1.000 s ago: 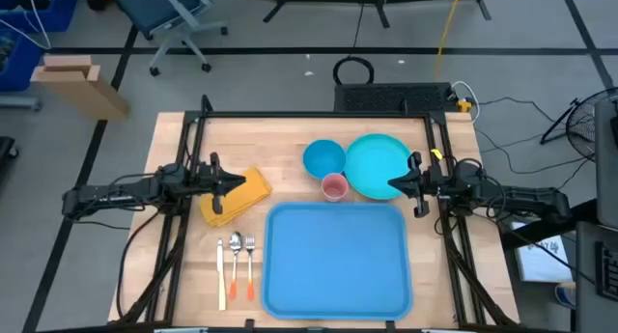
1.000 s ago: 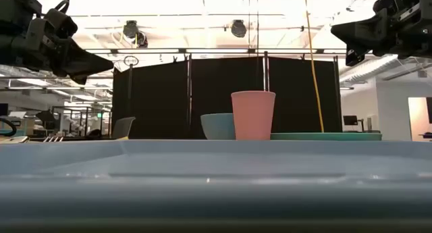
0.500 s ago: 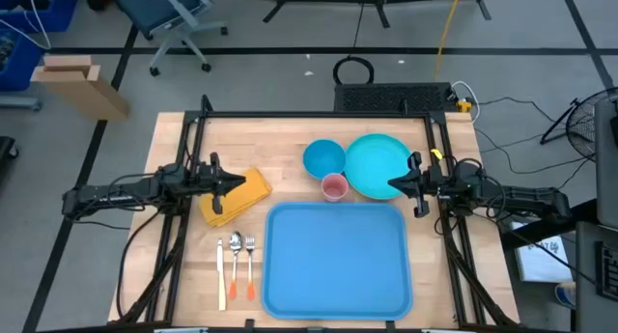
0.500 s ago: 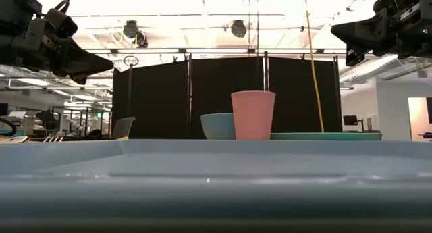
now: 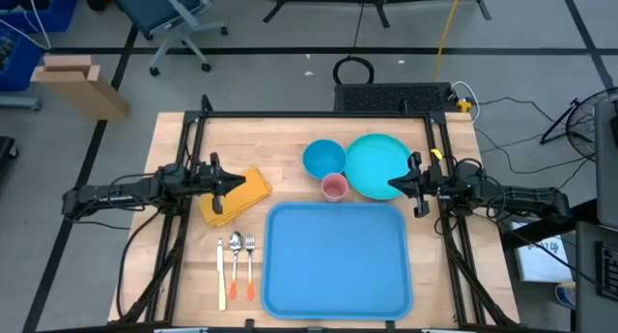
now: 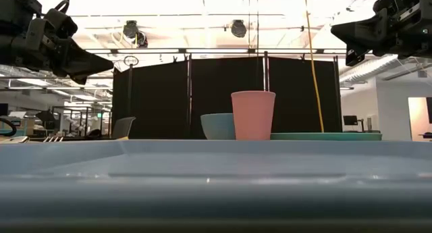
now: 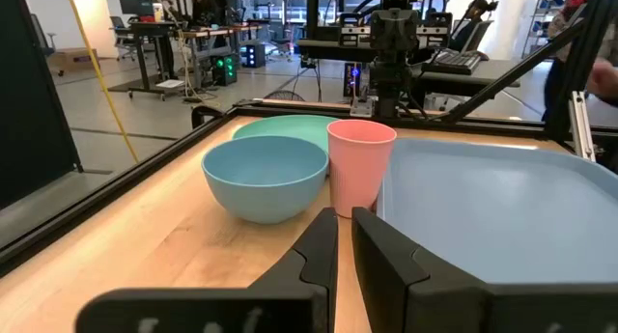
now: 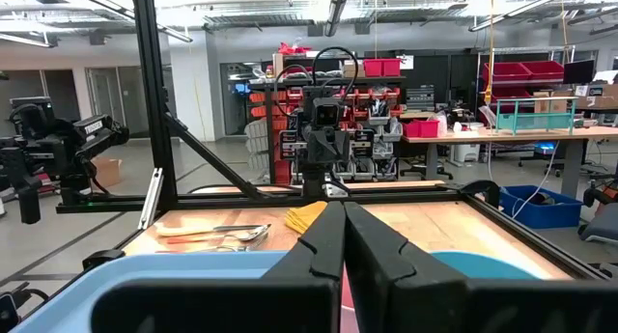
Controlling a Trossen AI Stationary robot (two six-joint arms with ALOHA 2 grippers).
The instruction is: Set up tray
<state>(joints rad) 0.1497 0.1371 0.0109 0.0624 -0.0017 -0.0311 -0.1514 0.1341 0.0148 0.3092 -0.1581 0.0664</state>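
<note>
The sky-blue tray [image 5: 336,258] lies flat at the table's near middle; it also shows in the left wrist view [image 7: 502,208]. Beyond it stand a pink cup [image 5: 334,187], a blue bowl [image 5: 323,159] and a round teal plate [image 5: 379,165]. A yellow cloth [image 5: 237,194] lies at the left. A knife, spoon and fork [image 5: 236,265] lie left of the tray. My left gripper [image 5: 239,183] hovers shut over the cloth. My right gripper [image 5: 392,184] hovers shut above the plate's near right rim. Both are empty.
Black frame rails [image 5: 183,179] run along the table's left and right sides and far edge. Bare wood shows at the far left of the table [image 5: 251,140].
</note>
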